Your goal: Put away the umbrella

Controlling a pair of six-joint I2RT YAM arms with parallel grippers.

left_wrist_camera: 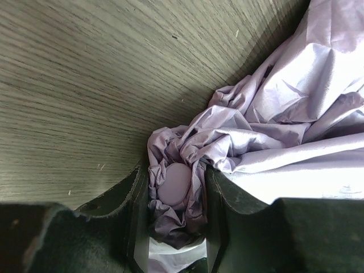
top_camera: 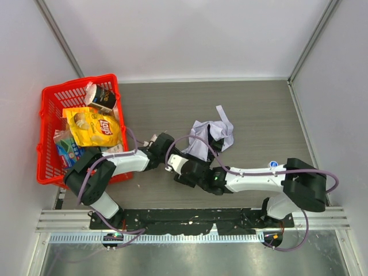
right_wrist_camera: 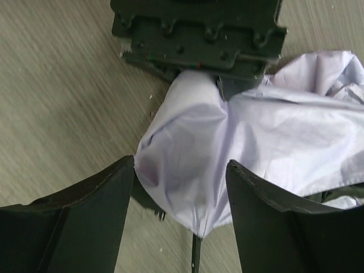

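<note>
The umbrella (top_camera: pixel 210 137) lies crumpled on the wooden table, its pale lavender canopy bunched up and a strap sticking up at the back. My left gripper (top_camera: pixel 165 146) is shut on a bunched end of the canopy (left_wrist_camera: pixel 173 182), with a rounded lavender knob between its fingers (left_wrist_camera: pixel 219 196). My right gripper (right_wrist_camera: pixel 179 165) is open, and its fingers (right_wrist_camera: pixel 108 193) straddle the canopy (right_wrist_camera: pixel 227 148) just in front of the left gripper's black body (right_wrist_camera: pixel 199 34). A bit of the thin black shaft (right_wrist_camera: pixel 196 256) shows under the fabric. The handle is hidden.
A red basket (top_camera: pixel 49 95) stands at the left edge. It holds a yellow chips bag (top_camera: pixel 95 126), a black box (top_camera: pixel 103 98) and a blue packet (top_camera: pixel 69 150). Grey walls close the table on three sides.
</note>
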